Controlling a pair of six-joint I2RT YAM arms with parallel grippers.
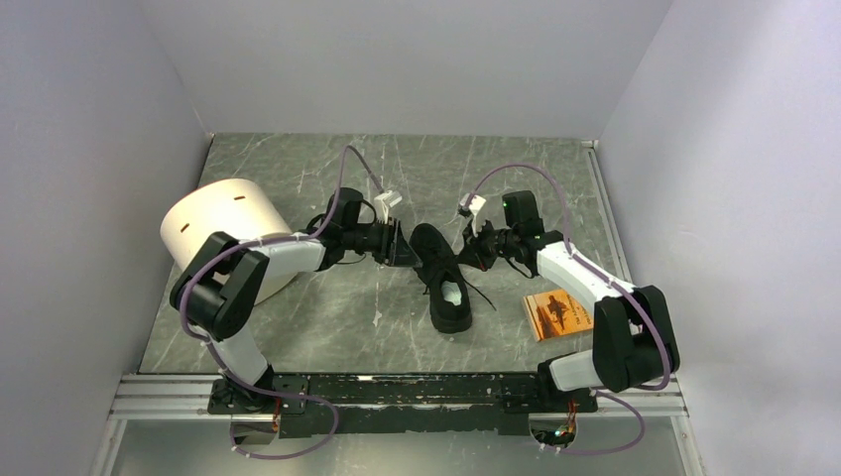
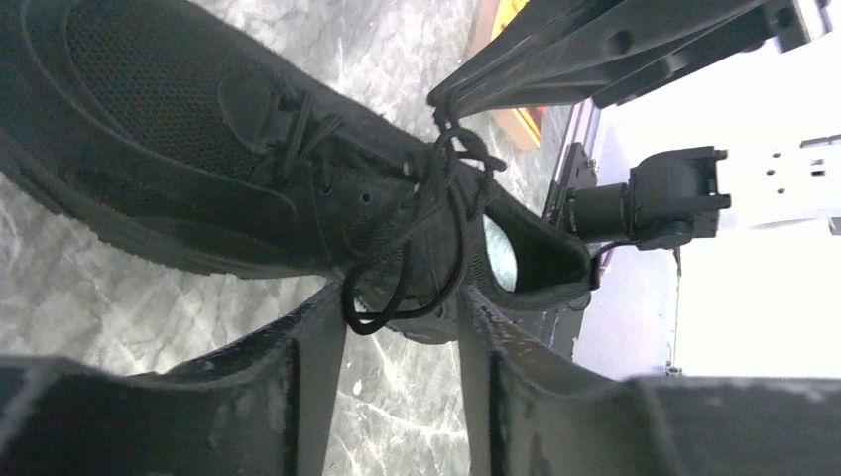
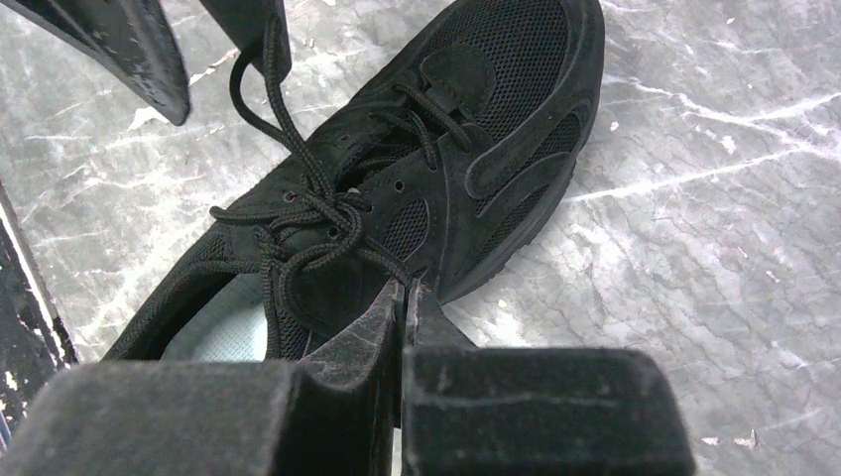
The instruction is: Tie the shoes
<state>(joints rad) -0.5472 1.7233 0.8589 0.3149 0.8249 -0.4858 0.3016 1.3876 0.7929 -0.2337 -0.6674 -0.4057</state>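
Black low-top sneaker (image 1: 442, 278) of mesh and suede rests on its sole at the centre of the grey marbled table (image 1: 298, 327). Its toe points far and its heel opening points near, and it sits between the two arms.

1. Far left: a white cylindrical drum (image 1: 223, 230) lies on its side by the left arm's elbow, well apart from the sneaker. Its visible surface shows no opening, so whether it holds anything cannot be told.

2. Left flank of the sneaker: the left gripper (image 1: 400, 245) sits level with the upper eyelets, fingers spread. A loop of the thin black laces (image 3: 298, 223) lies in the gap. In the right wrist view the strand is drawn up against one finger. Judgement: the strand is hooked there to hold the loop open under tension. No pinch is visible.

3. Sneaker opening: it contains only the pale insole (image 1: 453, 295). The laces form a loose tangle over the tongue, not a finished bow. One free end trails on the table to the right of the heel.

4. Right flank: the right gripper (image 1: 473, 248) faces the left one, fingers pressed together on a lace strand at the tips. Judgement: the opposed placement allows the two ends to be pulled apart to set the knot.

5. Near right: a flat orange paper booklet (image 1: 557, 313) lies well apart from the sneaker and plays no part.
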